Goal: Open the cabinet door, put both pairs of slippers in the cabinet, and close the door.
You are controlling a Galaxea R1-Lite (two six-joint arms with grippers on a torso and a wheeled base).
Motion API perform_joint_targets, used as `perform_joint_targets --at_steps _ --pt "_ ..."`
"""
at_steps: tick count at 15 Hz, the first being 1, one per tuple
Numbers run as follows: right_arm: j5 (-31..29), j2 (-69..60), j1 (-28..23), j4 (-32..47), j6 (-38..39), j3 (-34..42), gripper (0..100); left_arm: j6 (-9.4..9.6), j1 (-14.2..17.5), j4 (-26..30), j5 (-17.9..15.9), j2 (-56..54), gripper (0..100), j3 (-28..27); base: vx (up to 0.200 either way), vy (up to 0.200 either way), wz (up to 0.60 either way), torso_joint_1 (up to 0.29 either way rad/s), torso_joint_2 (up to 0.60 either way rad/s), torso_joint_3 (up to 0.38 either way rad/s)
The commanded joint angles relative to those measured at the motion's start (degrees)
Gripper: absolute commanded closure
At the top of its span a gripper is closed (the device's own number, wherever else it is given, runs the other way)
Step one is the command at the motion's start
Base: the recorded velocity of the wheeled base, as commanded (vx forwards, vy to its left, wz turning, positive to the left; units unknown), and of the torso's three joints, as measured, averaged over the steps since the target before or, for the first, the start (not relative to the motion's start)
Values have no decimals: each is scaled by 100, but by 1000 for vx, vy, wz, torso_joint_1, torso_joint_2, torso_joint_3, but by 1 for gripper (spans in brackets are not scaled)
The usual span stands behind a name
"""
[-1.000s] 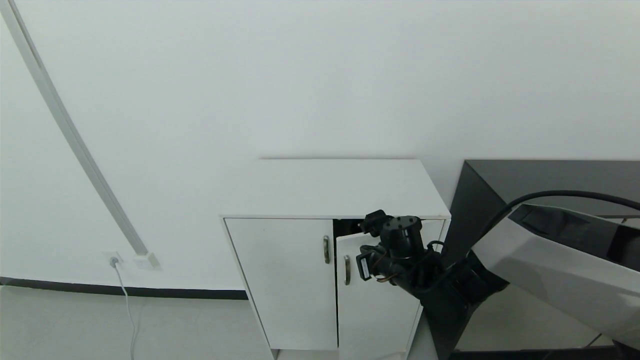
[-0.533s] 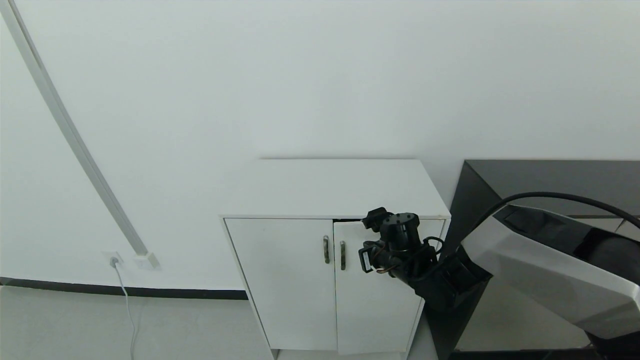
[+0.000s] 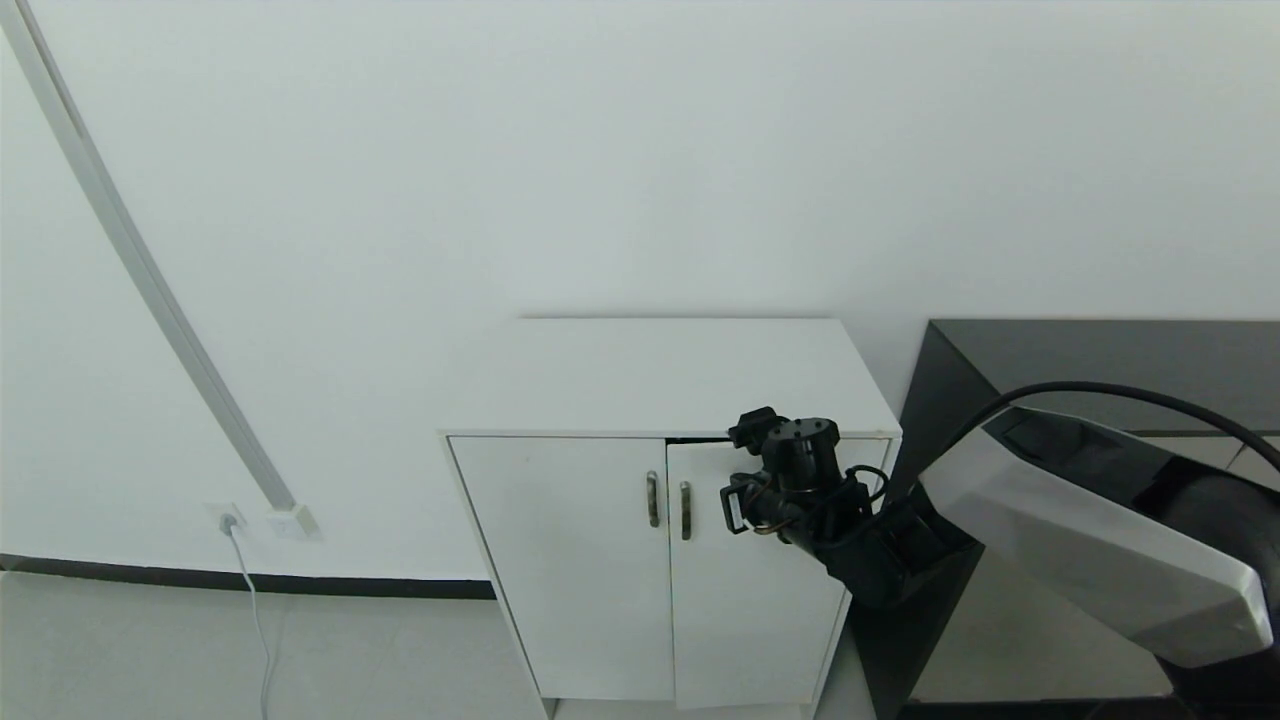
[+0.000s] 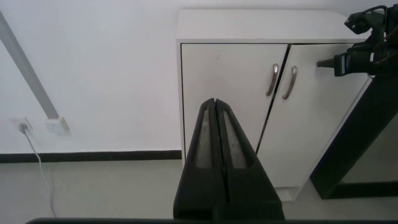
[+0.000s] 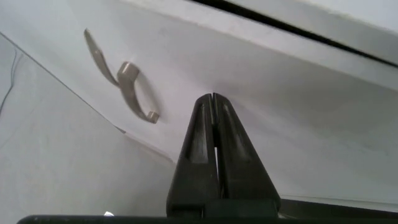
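Fingers [image 5: 200, 134] pressed together, empty, the right gripper [image 5: 213, 98] has pushed the white cabinet's right door [image 3: 760, 600] nearly shut, not yet completing the task.

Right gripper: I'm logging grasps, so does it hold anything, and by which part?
Nothing. The black right gripper is shut empty, tips at the white cabinet door.

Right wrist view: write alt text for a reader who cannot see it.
The shut right gripper points its tips at the white cabinet door, beside a curved metal handle. A dark gap runs along the door's top edge.
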Motion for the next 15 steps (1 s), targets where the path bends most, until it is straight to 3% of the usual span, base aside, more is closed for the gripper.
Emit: perform_joint_targets --at_steps 1,15 --pt "1 38 -33 21 -1 -79 100 -2 -1 0 -2 7 100 1 0 0 0 0 0 0" --pt "-8 187 -138 311 -1 -492 100 -2 -1 0 7 7 100 1 0 0 0 0 0 0"
